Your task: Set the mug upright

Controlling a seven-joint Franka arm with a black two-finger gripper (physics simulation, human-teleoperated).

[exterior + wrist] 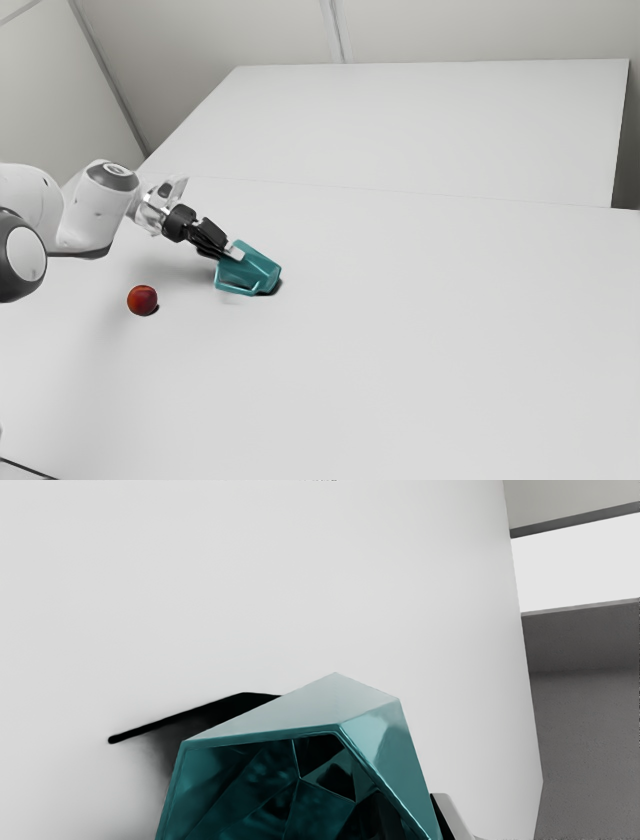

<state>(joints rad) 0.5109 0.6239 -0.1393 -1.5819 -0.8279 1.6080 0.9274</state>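
Pincer (229, 253) right at the open end of the teal mug (258, 272); released or clenched, impossible to tell. Tipped on its side at the table (400, 340), mouth toward the pincer, handle (237, 290) facing the exterior camera. Black shadow (220, 712) just beside. Then a dark red ball (142, 300), toward the exterior view's left, apart from mug and pincer. Farther off, pale walls (180, 40).

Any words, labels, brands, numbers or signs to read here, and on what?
None that I can read.
Teal mug, red ball, white table: no lettering seen.
Small round mark on the robot arm: too small to tell if it's writing.
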